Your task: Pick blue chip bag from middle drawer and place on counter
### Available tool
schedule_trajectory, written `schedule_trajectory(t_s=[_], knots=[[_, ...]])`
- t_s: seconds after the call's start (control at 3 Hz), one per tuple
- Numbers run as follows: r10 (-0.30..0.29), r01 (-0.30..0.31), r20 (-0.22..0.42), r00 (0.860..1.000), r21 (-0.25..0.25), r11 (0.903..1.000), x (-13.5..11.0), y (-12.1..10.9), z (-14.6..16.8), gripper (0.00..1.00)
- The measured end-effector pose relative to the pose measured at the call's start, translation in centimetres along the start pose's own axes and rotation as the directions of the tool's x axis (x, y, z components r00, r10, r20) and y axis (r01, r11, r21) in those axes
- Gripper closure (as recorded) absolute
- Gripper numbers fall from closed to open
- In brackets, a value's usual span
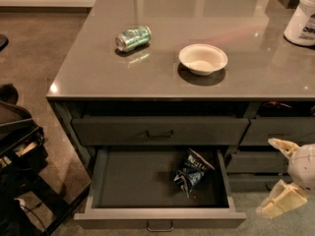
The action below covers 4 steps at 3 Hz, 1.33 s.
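Observation:
The blue chip bag [191, 170] lies crumpled in the right part of the pulled-out middle drawer [157, 216], on its dark floor. My gripper [266, 177] is at the lower right, outside the drawer and to the right of its side wall, about level with the bag. Its two pale fingers [282, 201] stand apart with nothing between them. The glossy grey-brown counter [98, 73] spans the top of the view above the drawers.
A green drink can [133, 38] lies on its side on the counter, with a white bowl [203, 59] to its right. A white tub [301, 18] stands at the far right edge. The shut top drawer [160, 130] sits above the open one. Dark equipment [17, 141] stands on the left floor.

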<state>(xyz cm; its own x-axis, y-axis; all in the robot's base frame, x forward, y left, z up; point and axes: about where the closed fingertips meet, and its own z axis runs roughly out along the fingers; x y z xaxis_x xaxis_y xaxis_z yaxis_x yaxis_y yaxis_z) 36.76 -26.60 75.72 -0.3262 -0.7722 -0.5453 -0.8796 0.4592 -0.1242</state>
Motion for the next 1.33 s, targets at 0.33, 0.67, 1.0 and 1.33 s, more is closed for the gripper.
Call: schedule_trajectory(t_s=[0.33,0.67,1.0,1.33], knots=[[0.060,-0.060,0.030,0.998,-0.022,0.9980,2.0,-1.4,2.5,0.00],[0.173,-0.168,0.089,0.981,-0.063,0.9837,4.8,-3.6,8.7,0.00],[0.305,-0.288,0.119,0.945,-0.138,0.9476,8.5,-4.5,16.6,0.00],[0.308,-0.292,0.119,0.944,-0.135,0.9469,8.5,-4.5,16.7,0.00]])
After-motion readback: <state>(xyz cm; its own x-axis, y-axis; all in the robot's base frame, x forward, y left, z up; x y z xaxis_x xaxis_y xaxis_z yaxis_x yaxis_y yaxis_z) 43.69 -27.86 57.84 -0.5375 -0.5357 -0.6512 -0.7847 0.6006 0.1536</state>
